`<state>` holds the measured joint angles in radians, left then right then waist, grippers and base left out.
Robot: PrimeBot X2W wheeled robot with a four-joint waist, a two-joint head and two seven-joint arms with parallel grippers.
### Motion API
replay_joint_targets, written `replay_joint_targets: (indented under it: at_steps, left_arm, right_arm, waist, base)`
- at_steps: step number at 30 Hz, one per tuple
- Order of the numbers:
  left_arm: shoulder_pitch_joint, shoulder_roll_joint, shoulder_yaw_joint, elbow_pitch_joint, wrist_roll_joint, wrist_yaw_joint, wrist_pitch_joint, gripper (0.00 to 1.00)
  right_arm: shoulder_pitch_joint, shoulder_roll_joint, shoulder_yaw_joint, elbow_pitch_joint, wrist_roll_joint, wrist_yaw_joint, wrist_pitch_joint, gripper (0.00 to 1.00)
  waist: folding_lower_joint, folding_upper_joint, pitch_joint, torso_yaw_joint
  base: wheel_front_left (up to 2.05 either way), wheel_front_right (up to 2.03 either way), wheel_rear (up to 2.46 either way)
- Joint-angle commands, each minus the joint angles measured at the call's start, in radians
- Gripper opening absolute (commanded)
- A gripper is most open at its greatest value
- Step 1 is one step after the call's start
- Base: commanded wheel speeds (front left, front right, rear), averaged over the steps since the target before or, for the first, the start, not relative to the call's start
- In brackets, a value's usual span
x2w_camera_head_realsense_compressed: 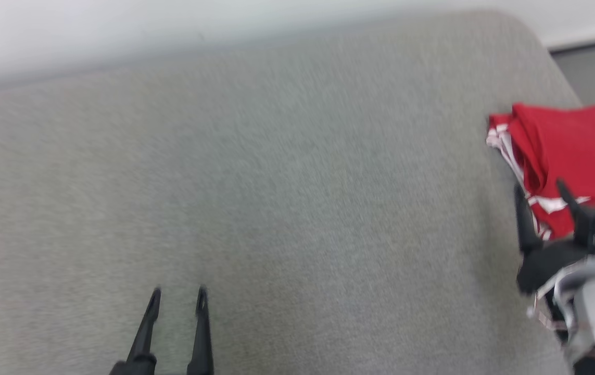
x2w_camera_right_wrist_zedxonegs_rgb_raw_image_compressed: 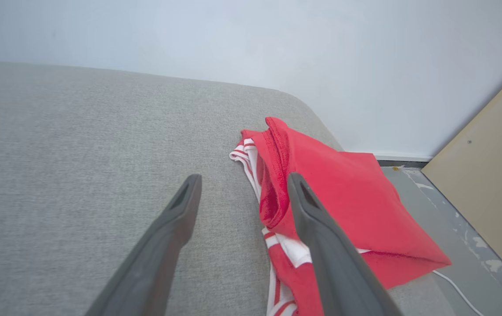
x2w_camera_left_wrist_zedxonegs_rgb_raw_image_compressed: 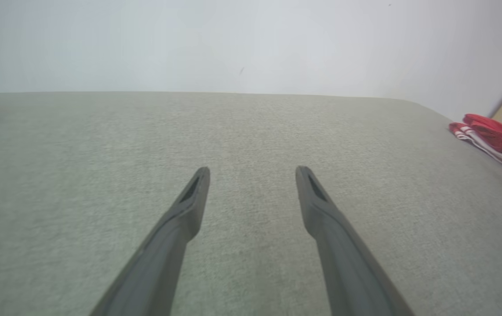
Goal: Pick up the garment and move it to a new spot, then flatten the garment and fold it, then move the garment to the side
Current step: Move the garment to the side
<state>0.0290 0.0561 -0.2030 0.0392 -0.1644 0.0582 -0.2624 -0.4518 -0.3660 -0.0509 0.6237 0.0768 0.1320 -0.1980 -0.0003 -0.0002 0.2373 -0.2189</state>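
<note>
At the grey cushion's point(x2w_camera_head_realsense_compressed: 297, 177) right edge lies the folded red-and-white garment point(x2w_camera_head_realsense_compressed: 568, 146). Right gripper point(x2w_camera_head_realsense_compressed: 539, 187) hovers at its near side, jaws wide apart, holding nothing. Left gripper point(x2w_camera_head_realsense_compressed: 178, 290), jaws also apart and empty, over bare cushion well away.

Ahead of my left gripper point(x2w_camera_head_realsense_compressed: 178, 290) the grey cushion point(x2w_camera_head_realsense_compressed: 297, 182) lay bare right up to the white wall point(x2w_camera_left_wrist_zedxonegs_rgb_raw_image_compressed: 251, 44), with room to pass anywhere across it. On my right, the folded red garment point(x2w_camera_right_wrist_zedxonegs_rgb_raw_image_compressed: 343, 188) lay at the cushion's right edge, just beside my right gripper point(x2w_camera_right_wrist_zedxonegs_rgb_raw_image_compressed: 244, 177), whose jaws stood apart with nothing between them. A beige panel point(x2w_camera_right_wrist_zedxonegs_rgb_raw_image_compressed: 496, 175) closed off that side beyond.
</note>
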Motion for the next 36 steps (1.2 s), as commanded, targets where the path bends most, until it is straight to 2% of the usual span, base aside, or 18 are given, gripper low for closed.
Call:
replay_joint_targets:
  at_steps: [1,7,11,15,22,31,36]
  left_arm:
    - [0.020,-0.004,0.001,0.006,0.003,0.001,-0.003,1.00]
    - [0.079,-0.005,0.058,0.046,-0.028,-0.003,-0.003,1.00]
    - [0.086,-0.005,0.091,0.075,-0.027,-0.017,-0.003,1.00]
    - [0.101,-0.006,0.122,0.098,-0.029,-0.027,-0.003,1.00]
    - [0.119,-0.006,0.155,0.114,-0.048,-0.018,-0.003,1.00]
    - [0.114,-0.006,0.180,0.142,-0.071,-0.015,-0.003,1.00]
    - [0.103,-0.006,0.180,0.148,-0.072,-0.019,-0.003,1.00]
  right_arm:
    - [0.032,0.003,-0.007,-0.010,0.007,-0.003,0.001,1.00]
    - [0.274,0.102,-0.073,-0.273,0.090,-0.003,0.051,1.00]
    - [0.394,0.165,-0.110,-0.403,0.056,-0.003,0.090,1.00]
    - [0.480,0.243,-0.120,-0.473,0.017,-0.003,0.111,1.00]
    - [0.555,0.302,-0.115,-0.476,0.001,-0.003,0.071,1.00]
    - [0.555,0.315,-0.037,-0.497,-0.007,-0.003,0.074,1.00]
    - [0.561,0.317,-0.031,-0.502,-0.003,-0.003,0.075,1.00]
  waist:
    - [0.0003,0.0002,-0.211,0.140]
    - [0.0003,0.0002,-0.281,0.206]
    - [0.0003,0.0002,-0.297,0.225]
    - [0.0003,0.0002,-0.313,0.220]
    - [0.0003,0.0002,-0.326,0.195]
    - [0.0003,0.0002,-0.321,0.184]
    - [0.0003,0.0002,-0.319,0.200]
  base:
    - [0.00,0.00,0.00]
    - [0.00,0.00,0.00]
    - [0.00,0.00,0.00]
    - [0.00,0.00,0.00]
    - [0.00,0.00,0.00]
    - [0.00,0.00,0.00]
    - [0.00,0.00,0.00]
